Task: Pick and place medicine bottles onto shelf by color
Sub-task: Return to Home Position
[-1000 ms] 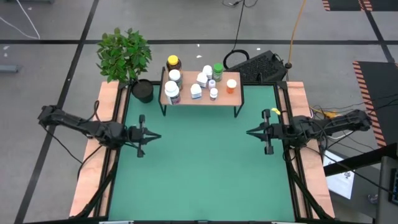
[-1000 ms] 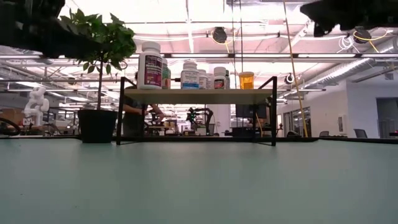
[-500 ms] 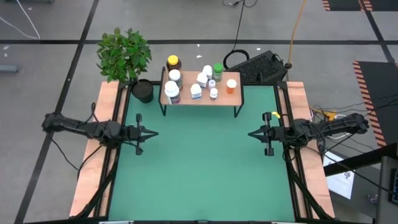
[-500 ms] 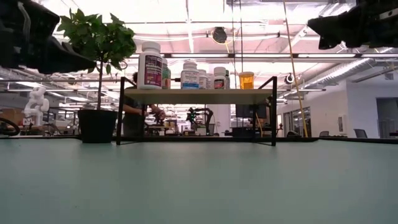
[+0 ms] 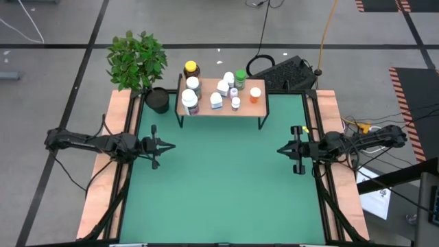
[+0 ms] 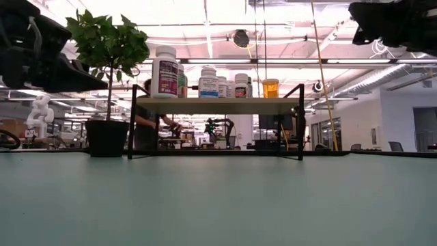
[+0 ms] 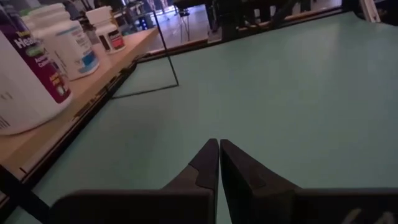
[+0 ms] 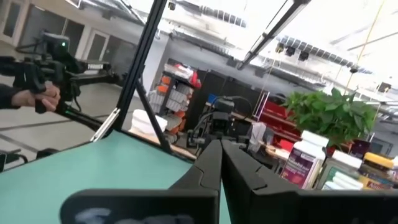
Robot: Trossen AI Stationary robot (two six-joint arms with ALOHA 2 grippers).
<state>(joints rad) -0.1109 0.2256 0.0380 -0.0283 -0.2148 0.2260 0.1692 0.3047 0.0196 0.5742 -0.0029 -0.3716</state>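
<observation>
Several medicine bottles [image 5: 216, 90] stand upright on the shelf [image 5: 221, 107], a low wood-topped stand on black legs at the table's far middle. Most are white; an amber one with a yellow cap [image 5: 191, 68], a green one [image 5: 240, 77] and an orange one [image 5: 255, 92] stand among them. In the low view the bottles [image 6: 166, 71] line the shelf top [image 6: 218, 105]. My left gripper [image 5: 173, 145] hovers shut over the table's left edge, and my right gripper [image 5: 279, 150] hovers shut over the right edge. Both hold nothing.
A potted plant in a black pot [image 5: 157, 100] stands at the far left, beside the shelf. A black bag-like thing lies beyond the table's far edge, right of the shelf. The green table top [image 5: 219, 185] lies bare between the arms and toward the near edge.
Both arms have sunk a little. The right gripper has tipped its fingers upward. The bottles and the shelf have kept still.
</observation>
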